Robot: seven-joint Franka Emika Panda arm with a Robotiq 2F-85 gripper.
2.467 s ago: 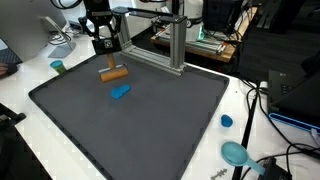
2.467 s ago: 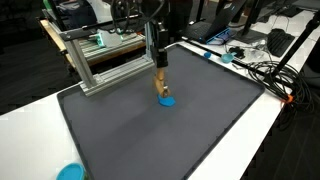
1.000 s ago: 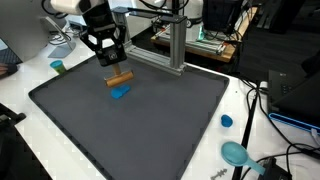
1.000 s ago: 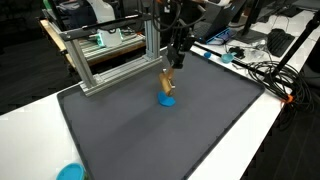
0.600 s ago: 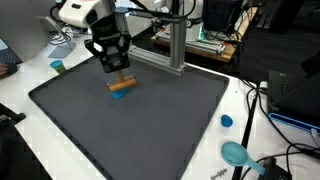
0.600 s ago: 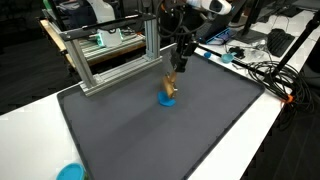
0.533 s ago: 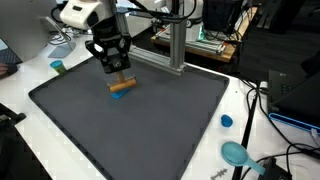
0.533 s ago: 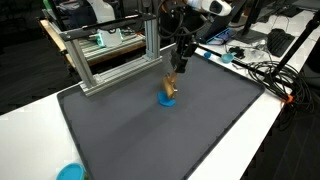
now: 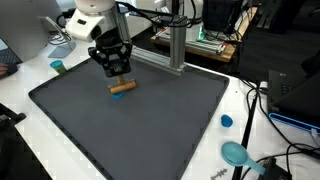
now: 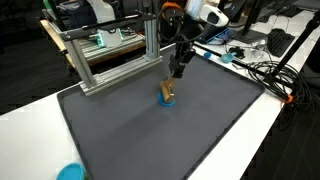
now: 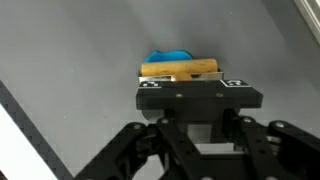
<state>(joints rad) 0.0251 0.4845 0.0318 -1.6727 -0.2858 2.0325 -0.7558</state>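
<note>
On the mat [image 9: 130, 130], toward its far edge, the roller [image 9: 122, 86] is laid across the flat piece [image 11: 168, 57], with the gripper [image 9: 117, 75] positioned directly above. The frame [image 9: 176, 45] is set at the mat's far edge. A cup [image 9: 58, 67] and a cap [image 9: 227, 121] are placed off the mat's opposite sides.

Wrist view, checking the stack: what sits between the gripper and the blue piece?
The wooden roller, seen in the wrist view, lies between the gripper and the blue piece.
</note>
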